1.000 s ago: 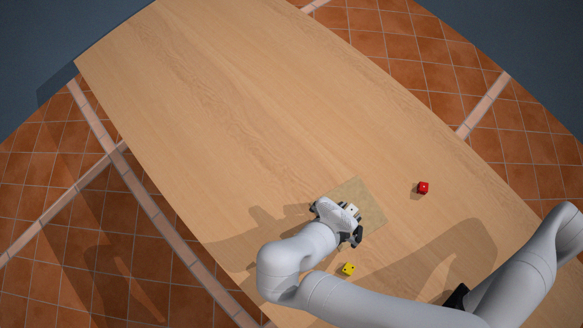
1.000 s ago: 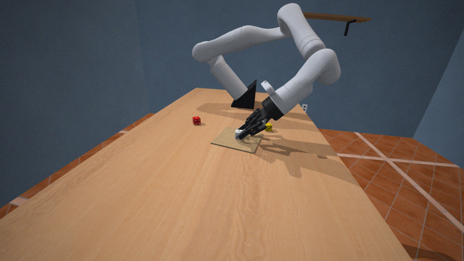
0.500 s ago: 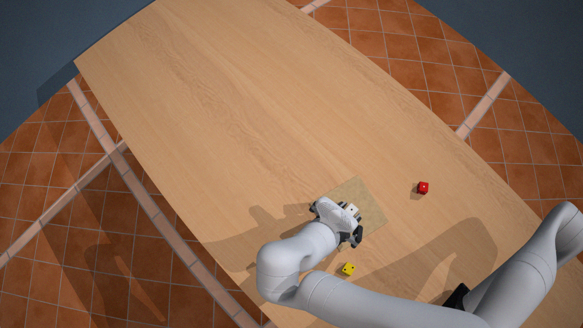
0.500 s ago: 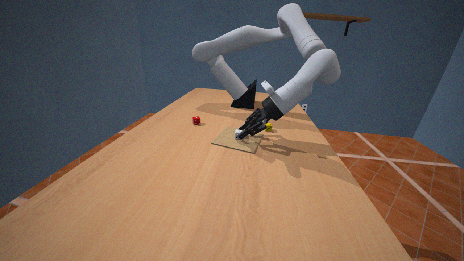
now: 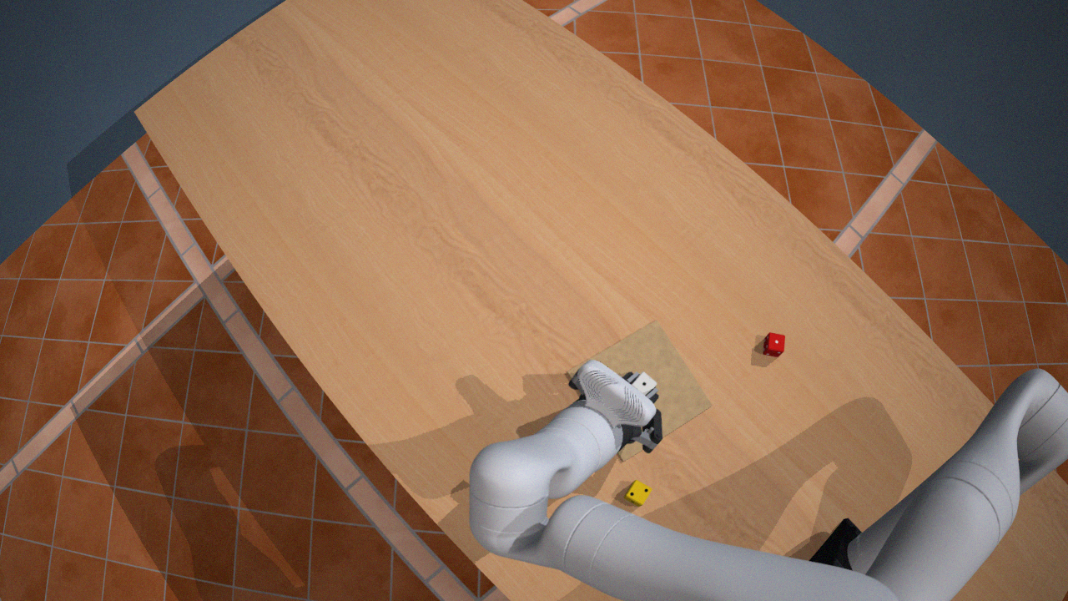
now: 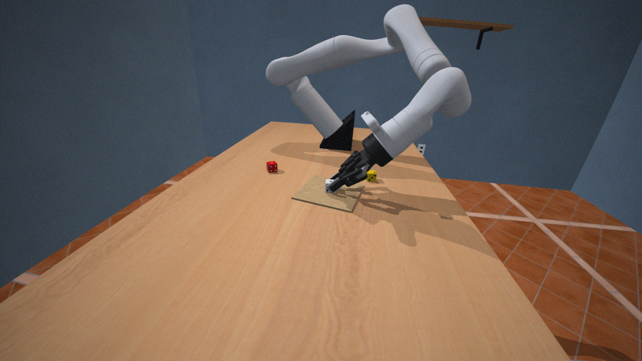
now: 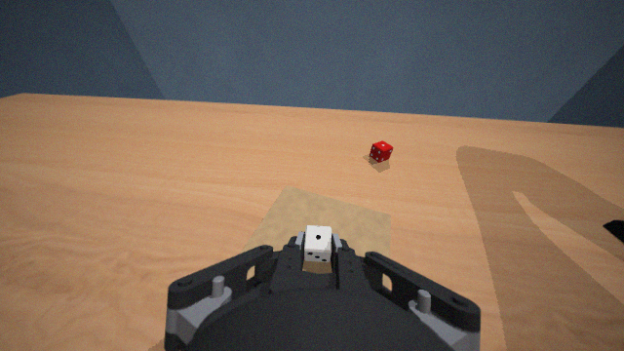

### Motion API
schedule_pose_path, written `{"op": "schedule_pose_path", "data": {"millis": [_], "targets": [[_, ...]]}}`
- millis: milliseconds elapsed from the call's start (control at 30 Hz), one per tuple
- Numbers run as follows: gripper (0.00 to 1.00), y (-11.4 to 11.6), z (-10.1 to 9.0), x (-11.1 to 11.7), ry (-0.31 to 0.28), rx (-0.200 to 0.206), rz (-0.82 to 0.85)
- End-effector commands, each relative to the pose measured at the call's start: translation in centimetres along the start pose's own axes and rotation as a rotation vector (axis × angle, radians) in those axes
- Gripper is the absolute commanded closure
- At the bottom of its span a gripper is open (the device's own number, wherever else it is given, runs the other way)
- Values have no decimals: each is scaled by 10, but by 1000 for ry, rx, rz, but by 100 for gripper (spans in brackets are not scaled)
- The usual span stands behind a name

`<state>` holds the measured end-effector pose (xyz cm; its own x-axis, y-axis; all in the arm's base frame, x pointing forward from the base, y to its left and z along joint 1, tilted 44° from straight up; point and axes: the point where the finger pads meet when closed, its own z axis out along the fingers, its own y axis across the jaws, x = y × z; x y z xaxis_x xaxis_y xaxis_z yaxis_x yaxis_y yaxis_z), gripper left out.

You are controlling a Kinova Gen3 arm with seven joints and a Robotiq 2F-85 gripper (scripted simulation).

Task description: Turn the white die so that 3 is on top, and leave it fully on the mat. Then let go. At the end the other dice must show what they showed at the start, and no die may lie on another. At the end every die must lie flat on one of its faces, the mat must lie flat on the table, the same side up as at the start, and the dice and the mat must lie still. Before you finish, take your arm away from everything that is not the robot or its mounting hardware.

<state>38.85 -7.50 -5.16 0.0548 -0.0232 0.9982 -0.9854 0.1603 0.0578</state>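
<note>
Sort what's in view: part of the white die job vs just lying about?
Job:
- white die
- mat
- gripper

Lying about, to be left showing the same faces:
- red die
- yellow die

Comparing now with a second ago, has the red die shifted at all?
No. In the top view, the red die lies at the same spot off the mat's right side, still showing one pip.
</note>
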Motion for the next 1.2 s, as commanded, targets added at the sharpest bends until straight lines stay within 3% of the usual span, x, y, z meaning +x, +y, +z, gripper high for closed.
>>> {"op": "schedule_pose_path", "data": {"millis": [0, 1167], "targets": [[79, 0, -1, 0, -1, 1, 1], [79, 0, -7, 7, -1, 1, 1]]}}
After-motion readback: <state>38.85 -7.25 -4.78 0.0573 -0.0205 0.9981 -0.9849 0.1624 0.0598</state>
